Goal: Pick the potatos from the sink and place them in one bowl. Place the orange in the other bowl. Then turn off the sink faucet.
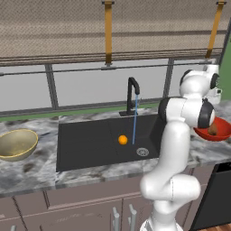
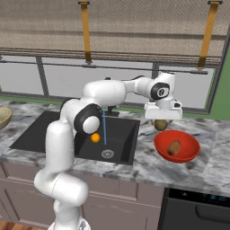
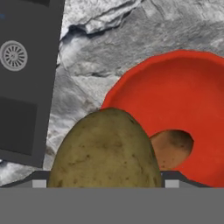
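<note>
My gripper (image 2: 161, 120) is shut on the olive-brown potato (image 2: 161, 125), which looms large in the hand view (image 3: 104, 148). It hangs over the counter just left of the red bowl (image 2: 188, 155), beside its rim (image 3: 131, 83). The reddish-brown potato (image 2: 174, 147) lies inside that bowl (image 3: 173, 148). In the black sink (image 1: 85, 144) the orange (image 1: 122, 140) rests near the drain (image 1: 142, 151). The black faucet (image 1: 133, 94) stands behind the basin with a thin stream of water (image 1: 134, 124) running. At the far left sits the tan-yellow bowl (image 1: 16, 143).
Grey marbled counter (image 2: 148, 168) surrounds the sink and carries both bowls. A window with a rail runs along the back wall. A dark appliance front (image 2: 197, 209) sits below the counter at the right, under the red bowl.
</note>
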